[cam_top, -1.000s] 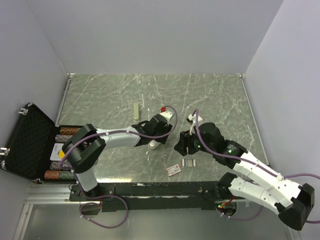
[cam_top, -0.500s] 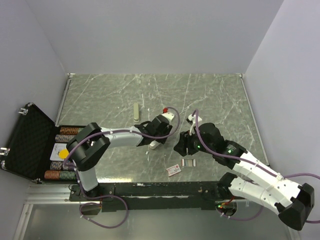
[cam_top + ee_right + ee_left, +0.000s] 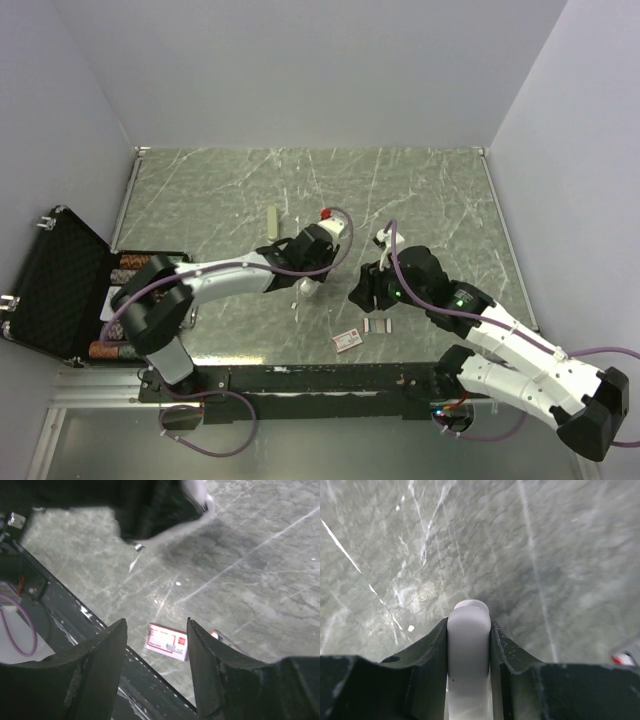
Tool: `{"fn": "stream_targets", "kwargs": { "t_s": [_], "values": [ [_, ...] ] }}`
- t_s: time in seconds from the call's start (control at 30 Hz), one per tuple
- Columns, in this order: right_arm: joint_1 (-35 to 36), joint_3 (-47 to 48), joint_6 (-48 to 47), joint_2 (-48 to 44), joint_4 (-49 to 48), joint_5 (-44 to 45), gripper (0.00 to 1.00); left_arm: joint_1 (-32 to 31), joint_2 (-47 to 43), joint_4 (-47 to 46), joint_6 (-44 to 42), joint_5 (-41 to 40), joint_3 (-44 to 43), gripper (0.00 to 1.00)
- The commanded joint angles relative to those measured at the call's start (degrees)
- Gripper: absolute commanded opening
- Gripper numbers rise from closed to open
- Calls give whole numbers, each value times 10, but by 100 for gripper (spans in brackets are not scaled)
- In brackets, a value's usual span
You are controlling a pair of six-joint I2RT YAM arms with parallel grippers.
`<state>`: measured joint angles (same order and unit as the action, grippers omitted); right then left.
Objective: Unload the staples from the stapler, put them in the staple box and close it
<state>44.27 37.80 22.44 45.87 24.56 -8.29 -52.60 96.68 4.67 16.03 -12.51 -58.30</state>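
Pinching white stapler (image 3: 468, 645) in left fingers (image 3: 422, 662), right fingers (image 3: 95, 672) spread, staples (image 3: 378, 325) near front edge of table (image 3: 430, 190).

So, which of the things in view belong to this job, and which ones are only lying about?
Belong to the job: white stapler, clamped in the left gripper; staples.
Only lying about: red-and-white box; pale bar; black case.

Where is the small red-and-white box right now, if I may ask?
Top view: the box lies by the table's near edge, just left of the staples, near the right gripper.
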Motion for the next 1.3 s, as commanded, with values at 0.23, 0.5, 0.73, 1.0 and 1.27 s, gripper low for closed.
{"fn": "stream_targets", "kwargs": {
  "t_s": [0.23,0.5,0.73,1.0,1.27],
  "values": [
    [3,97,-78,-53,73,-44,62,-3,-209,48,-15,264,17,1],
    [3,157,-143,-68,101,-177,60,-3,-302,46,-15,434,43,1],
    [3,159,-151,-62,81,-255,57,-2,-338,28,-5,509,43,1],
    [4,149,-140,-47,44,-281,55,-2,-355,3,14,558,46,1],
    [4,136,-130,-25,0,-293,50,-3,-364,-26,30,580,50,1]
  ]
}}
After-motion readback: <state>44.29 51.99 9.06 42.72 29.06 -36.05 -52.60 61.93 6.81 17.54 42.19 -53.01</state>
